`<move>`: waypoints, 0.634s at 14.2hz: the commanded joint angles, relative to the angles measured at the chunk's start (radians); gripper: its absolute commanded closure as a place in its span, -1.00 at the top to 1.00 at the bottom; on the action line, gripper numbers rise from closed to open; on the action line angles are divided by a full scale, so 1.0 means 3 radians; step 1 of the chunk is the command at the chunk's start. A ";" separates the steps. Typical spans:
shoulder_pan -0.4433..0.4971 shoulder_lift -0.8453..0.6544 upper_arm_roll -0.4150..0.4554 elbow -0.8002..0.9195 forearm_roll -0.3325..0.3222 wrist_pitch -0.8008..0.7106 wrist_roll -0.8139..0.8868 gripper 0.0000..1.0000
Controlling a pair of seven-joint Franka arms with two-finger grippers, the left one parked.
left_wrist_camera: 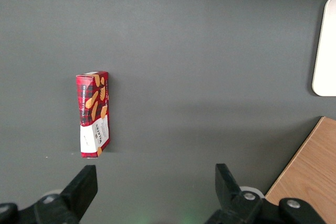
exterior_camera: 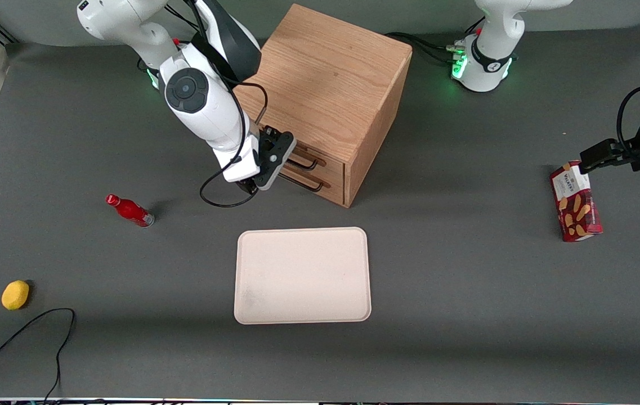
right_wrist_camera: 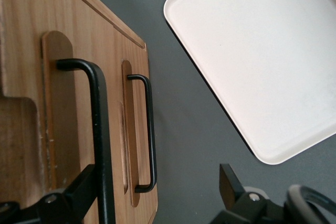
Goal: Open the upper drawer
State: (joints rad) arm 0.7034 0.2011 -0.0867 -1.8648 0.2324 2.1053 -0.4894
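Front view: dark grey table [exterior_camera: 466, 315] under even light, with a light oak cabinet [exterior_camera: 331, 84] standing at an angle well away from the camera. Nearer the camera, a pale empty tray [exterior_camera: 303, 275]. Toward the working arm's end, a small red bottle [exterior_camera: 129, 210] lying down, a yellow ball-like object [exterior_camera: 15, 295] and a loose black cable [exterior_camera: 44, 337]. Toward the parked arm's end, a red biscuit box [exterior_camera: 575, 202]. Upper drawer [exterior_camera: 328, 163] shut, flush in the cabinet front above the lower drawer [exterior_camera: 320, 188]. Right arm reaching down across the cabinet's corner, gripper [exterior_camera: 281, 163] right at the drawer fronts, level with the black handles. Left wrist view: same grey surface, biscuit box lying flat, a tray corner and an oak edge at the margins. Right wrist view: upper drawer's black bar handle [right_wrist_camera: 100, 145] close up, lying between the fingers [right_wrist_camera: 84, 190], which stand spread wide apart, not clamped; lower drawer's handle [right_wrist_camera: 149, 135] just beside it; tray on the grey table nearby.
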 commanded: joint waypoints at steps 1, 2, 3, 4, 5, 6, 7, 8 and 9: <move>-0.0003 0.0071 -0.0002 -0.0022 0.0033 0.0136 -0.0097 1.00; -0.0003 0.0096 -0.0002 -0.0022 0.0033 0.0166 -0.0102 1.00; 0.0002 0.0117 -0.0002 -0.0022 0.0028 0.0197 -0.0102 1.00; 0.0002 0.0137 -0.0002 -0.0027 0.0028 0.0223 -0.0102 1.00; 0.0002 0.0148 -0.0002 -0.0027 0.0028 0.0238 -0.0107 1.00; 0.0002 0.0163 -0.0002 -0.0032 0.0028 0.0253 -0.0107 1.00; 0.0002 0.0168 -0.0002 -0.0043 0.0023 0.0274 -0.0112 1.00; 0.0002 0.0173 -0.0002 -0.0048 0.0023 0.0289 -0.0137 1.00; 0.0002 0.0178 -0.0002 -0.0048 0.0023 0.0289 -0.0143 1.00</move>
State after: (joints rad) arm 0.7057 0.2406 -0.0820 -1.8723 0.2324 2.1572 -0.4995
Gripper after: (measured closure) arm 0.000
